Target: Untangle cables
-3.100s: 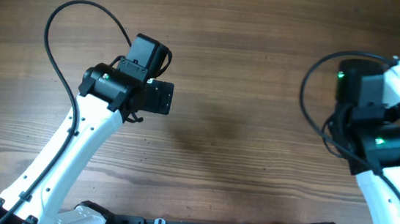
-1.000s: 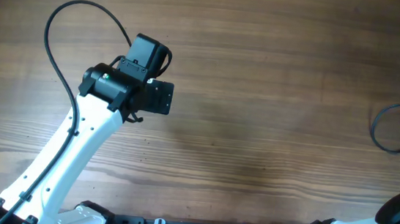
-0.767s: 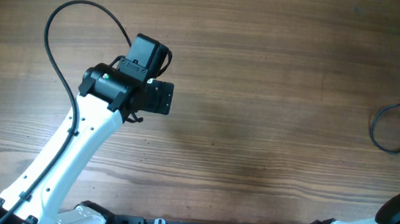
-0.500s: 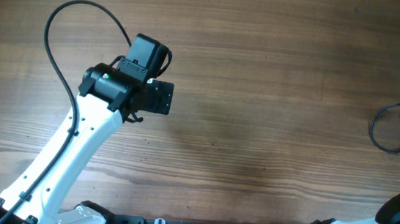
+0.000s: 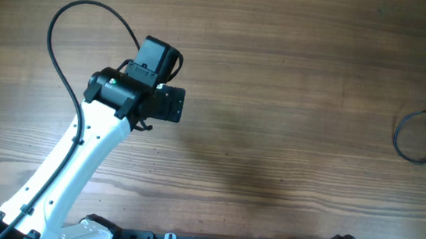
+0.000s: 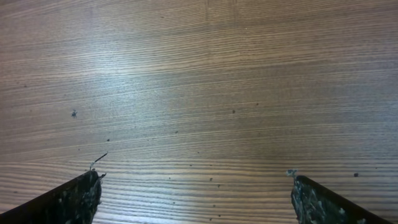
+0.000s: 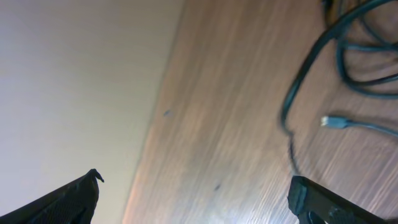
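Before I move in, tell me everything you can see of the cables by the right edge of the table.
The cables are thin black cords lying slack and flat on the wooden table at its far right side, running partly out of the overhead view. One strand curves into an open loop. A free end with a small metal-tipped plug lies inside that loop. The right wrist view shows more strands curving and overlapping beyond it, blurred. Where they show, nothing but the table touches them.
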Controlling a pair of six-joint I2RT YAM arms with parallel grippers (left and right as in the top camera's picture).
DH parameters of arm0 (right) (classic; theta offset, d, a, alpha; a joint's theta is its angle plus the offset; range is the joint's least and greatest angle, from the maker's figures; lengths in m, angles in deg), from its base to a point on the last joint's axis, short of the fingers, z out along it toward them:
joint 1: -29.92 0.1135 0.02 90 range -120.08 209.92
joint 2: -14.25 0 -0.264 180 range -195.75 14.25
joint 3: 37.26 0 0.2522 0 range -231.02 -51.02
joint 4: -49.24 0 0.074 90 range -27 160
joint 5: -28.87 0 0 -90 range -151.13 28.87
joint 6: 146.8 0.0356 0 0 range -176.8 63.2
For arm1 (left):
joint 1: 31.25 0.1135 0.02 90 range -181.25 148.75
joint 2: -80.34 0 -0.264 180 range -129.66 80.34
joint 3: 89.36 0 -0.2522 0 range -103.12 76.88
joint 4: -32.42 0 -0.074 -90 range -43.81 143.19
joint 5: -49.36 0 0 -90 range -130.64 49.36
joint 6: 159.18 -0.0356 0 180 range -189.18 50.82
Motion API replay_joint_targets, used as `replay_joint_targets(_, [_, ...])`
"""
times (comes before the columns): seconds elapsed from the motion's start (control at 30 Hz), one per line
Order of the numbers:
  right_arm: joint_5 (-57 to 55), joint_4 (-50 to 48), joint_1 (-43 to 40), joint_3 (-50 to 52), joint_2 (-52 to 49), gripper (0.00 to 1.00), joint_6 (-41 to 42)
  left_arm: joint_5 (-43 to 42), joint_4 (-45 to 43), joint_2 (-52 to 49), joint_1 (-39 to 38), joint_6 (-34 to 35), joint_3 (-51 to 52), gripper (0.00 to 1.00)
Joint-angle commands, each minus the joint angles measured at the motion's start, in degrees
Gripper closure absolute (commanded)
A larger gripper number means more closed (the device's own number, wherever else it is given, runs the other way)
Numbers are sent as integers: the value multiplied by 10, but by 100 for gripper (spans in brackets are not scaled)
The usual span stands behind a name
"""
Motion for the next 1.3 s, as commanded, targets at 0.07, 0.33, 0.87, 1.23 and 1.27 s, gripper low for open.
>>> replay_joint_targets(0.07, [121, 36, 18, -6, 40, 0, -38, -1, 0, 8, 2, -7, 0, 0])
replay_joint_targets(0.33, [153, 50, 172, -6, 40, 0, -167, -1, 0, 8, 2, -7, 0, 0])
replay_joint_targets(0.87, [147, 51, 522, -5, -27, 0, -119, -1, 0, 8, 2, -7, 0, 0])
replay_joint_targets(1.23, [99, 53, 532, -5, -80, 0, 149, -1, 0, 8, 2, -7, 0, 0])
replay_joint_targets(1.27, [75, 53, 532, -5, -80, 0, 201, -1, 0, 8, 2, -7, 0, 0])
